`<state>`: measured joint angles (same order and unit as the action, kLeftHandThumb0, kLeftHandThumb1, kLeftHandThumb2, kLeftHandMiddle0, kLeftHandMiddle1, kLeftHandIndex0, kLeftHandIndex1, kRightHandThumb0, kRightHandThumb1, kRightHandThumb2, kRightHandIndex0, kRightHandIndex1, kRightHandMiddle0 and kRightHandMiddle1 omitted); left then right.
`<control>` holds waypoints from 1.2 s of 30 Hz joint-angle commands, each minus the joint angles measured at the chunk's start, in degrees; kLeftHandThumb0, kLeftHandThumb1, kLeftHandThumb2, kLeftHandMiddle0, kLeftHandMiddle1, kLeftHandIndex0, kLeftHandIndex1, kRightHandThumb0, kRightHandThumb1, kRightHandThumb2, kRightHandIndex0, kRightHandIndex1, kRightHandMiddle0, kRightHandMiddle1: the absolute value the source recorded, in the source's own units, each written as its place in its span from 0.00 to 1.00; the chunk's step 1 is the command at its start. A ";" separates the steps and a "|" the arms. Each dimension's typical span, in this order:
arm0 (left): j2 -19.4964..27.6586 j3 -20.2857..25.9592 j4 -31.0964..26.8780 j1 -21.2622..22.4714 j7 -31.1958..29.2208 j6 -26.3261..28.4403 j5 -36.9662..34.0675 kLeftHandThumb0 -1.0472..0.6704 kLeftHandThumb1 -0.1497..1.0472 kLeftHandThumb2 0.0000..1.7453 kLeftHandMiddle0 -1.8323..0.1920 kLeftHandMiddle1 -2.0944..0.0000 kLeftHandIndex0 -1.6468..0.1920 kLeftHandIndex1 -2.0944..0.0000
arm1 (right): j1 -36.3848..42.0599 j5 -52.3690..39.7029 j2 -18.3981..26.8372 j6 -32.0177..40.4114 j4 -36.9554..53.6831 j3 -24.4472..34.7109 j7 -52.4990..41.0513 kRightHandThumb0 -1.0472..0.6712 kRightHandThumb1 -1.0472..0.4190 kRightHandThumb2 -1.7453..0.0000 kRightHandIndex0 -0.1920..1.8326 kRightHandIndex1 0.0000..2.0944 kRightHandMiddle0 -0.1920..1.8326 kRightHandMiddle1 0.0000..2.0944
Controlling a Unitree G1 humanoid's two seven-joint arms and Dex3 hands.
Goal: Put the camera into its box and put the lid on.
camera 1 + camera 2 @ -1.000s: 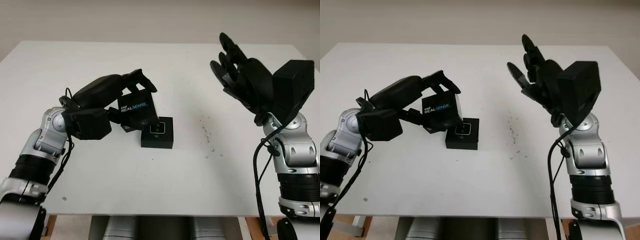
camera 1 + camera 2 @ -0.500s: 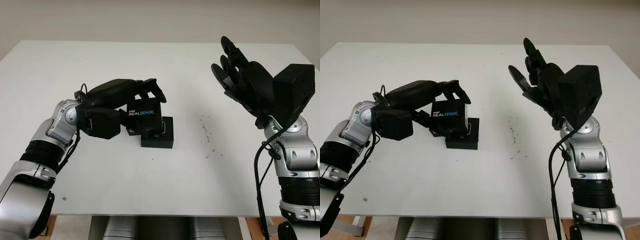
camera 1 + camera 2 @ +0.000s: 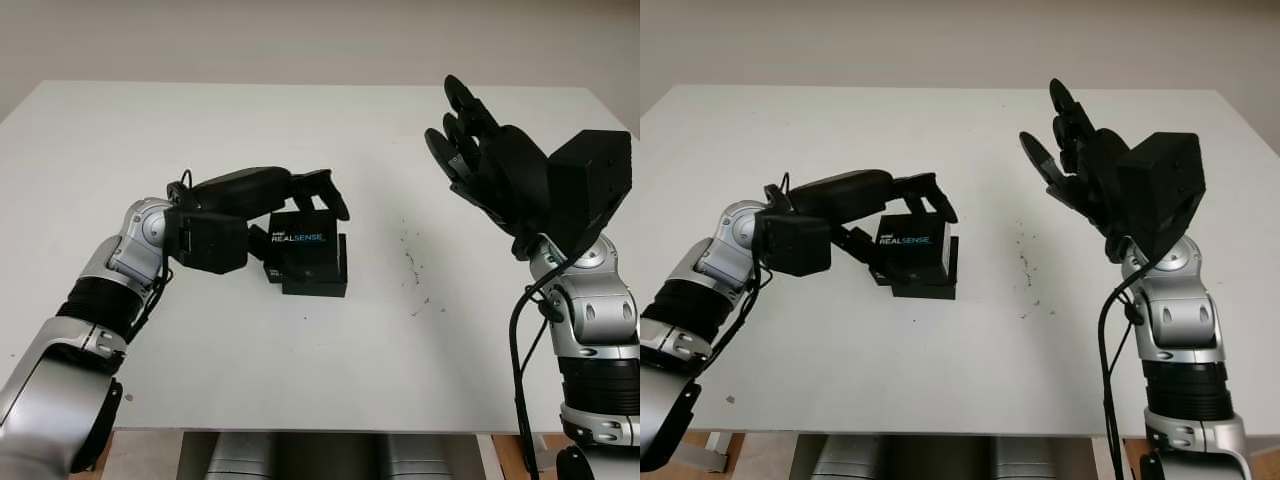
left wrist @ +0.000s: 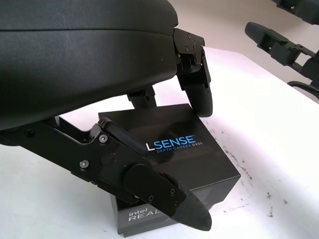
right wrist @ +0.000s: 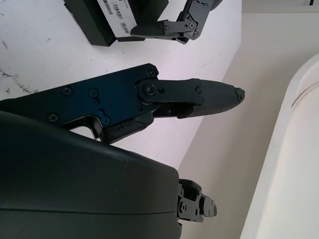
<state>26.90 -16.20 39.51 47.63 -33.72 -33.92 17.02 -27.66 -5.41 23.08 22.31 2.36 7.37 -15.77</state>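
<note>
The black lid (image 3: 308,243), lettered REALSENSE, sits level over the black box (image 3: 322,284) at the middle of the white table, shifted a little left of the box's outline. My left hand (image 3: 300,225) is shut on the lid, with fingers over its far edge and the thumb at its near left side. The left wrist view has the lid (image 4: 184,149) between those fingers. The camera is hidden under the lid. My right hand (image 3: 480,150) is open, raised above the right side of the table.
Dark specks (image 3: 410,265) lie on the table just right of the box. The table's front edge (image 3: 320,428) runs close to my arms. A pale wall stands behind the far edge.
My left hand has carried the lid down and to the right, turning it from tilted to level over the box. The camera in the box is now covered. The right hand barely moved.
</note>
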 commanded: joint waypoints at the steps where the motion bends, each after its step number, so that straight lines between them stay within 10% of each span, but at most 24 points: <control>1: -0.34 0.39 0.37 -0.31 0.28 -0.07 -0.47 0.55 0.91 0.03 0.71 0.27 0.71 0.22 | 0.42 -0.50 -0.02 0.45 1.62 0.56 0.08 0.19 0.00 0.78 0.03 0.03 0.06 0.02; 36: -3.55 -2.81 6.85 0.86 6.72 -4.07 5.91 0.57 0.90 0.03 0.72 0.26 0.72 0.25 | 3.04 -1.59 -1.18 1.84 4.84 1.03 1.83 0.18 0.00 0.78 0.03 0.03 0.06 0.03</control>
<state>23.61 -18.31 46.55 48.25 -26.52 -38.10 22.68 -24.81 -6.74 22.01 23.92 5.77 8.10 -14.04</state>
